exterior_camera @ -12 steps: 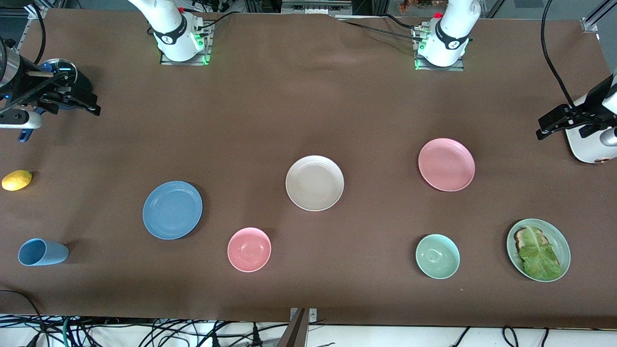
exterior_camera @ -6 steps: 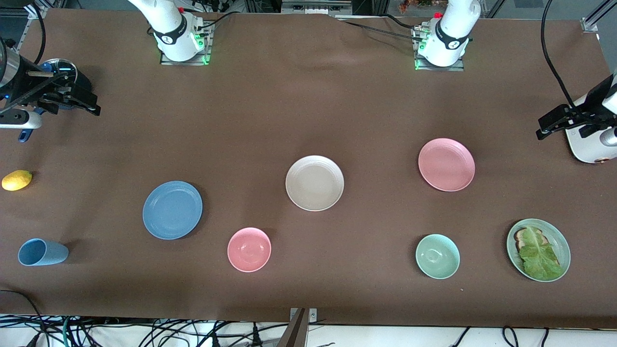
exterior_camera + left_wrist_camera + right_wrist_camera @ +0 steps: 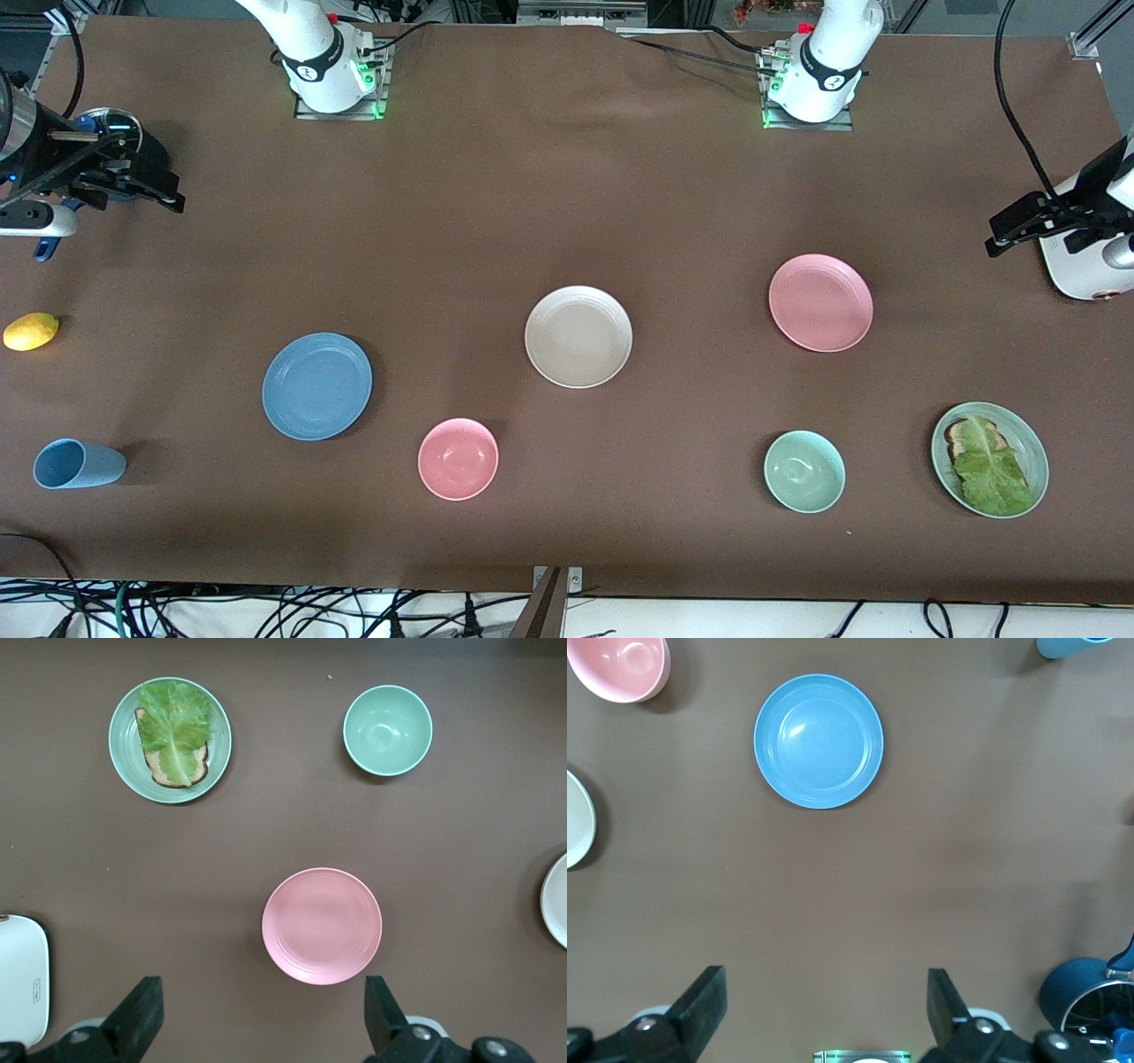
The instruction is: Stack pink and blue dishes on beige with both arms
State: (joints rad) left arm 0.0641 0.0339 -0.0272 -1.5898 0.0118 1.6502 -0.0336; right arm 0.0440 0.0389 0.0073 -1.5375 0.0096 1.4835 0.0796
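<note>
Both open hands [image 3: 257, 1019] [image 3: 824, 1010] hover high, pink plate [image 3: 322, 926] under the left.

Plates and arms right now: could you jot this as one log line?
stage: not started | pink plate, blue plate, beige plate: apart, unstacked | left gripper: open above table | right gripper: open above table

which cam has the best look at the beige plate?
Front view: the beige plate shows whole at mid-table, ridged rim clear, nothing stacked on it. Left wrist view catches only a sliver of it at the frame edge, and so does the right wrist view.
</note>
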